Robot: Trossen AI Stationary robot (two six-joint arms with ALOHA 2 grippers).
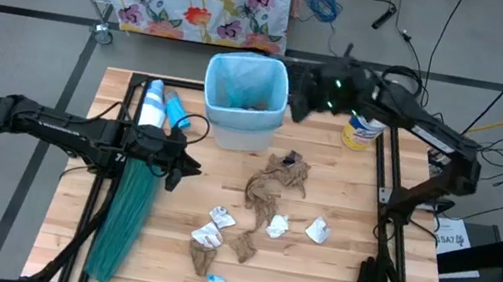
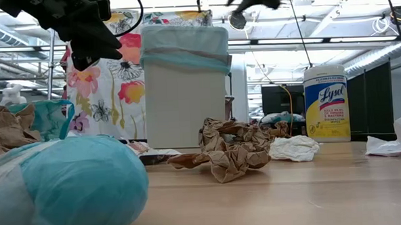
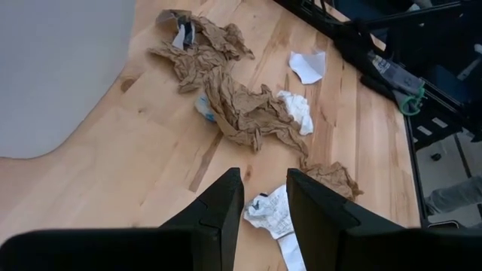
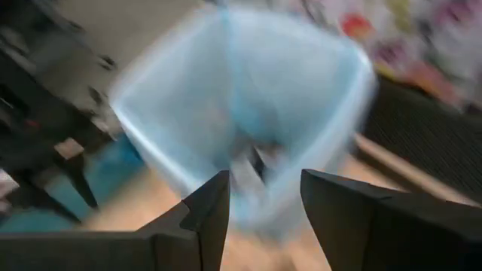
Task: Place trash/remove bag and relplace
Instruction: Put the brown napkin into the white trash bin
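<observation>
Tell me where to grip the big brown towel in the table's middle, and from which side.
Grip the brown towel from straight above, at a raised crumpled ridge near its middle. It lies spread and long, so its flat edges offer little to pinch. The left gripper, open, is probably nearer.

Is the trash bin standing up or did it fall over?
Standing up. The trash bin sits upright with its pale-blue bag open at the top.

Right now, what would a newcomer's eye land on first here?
The lined bin at the table's far edge, with the right gripper open beside its rim. Then the trash strewn mid-table, and the left gripper open just left of it.
</observation>
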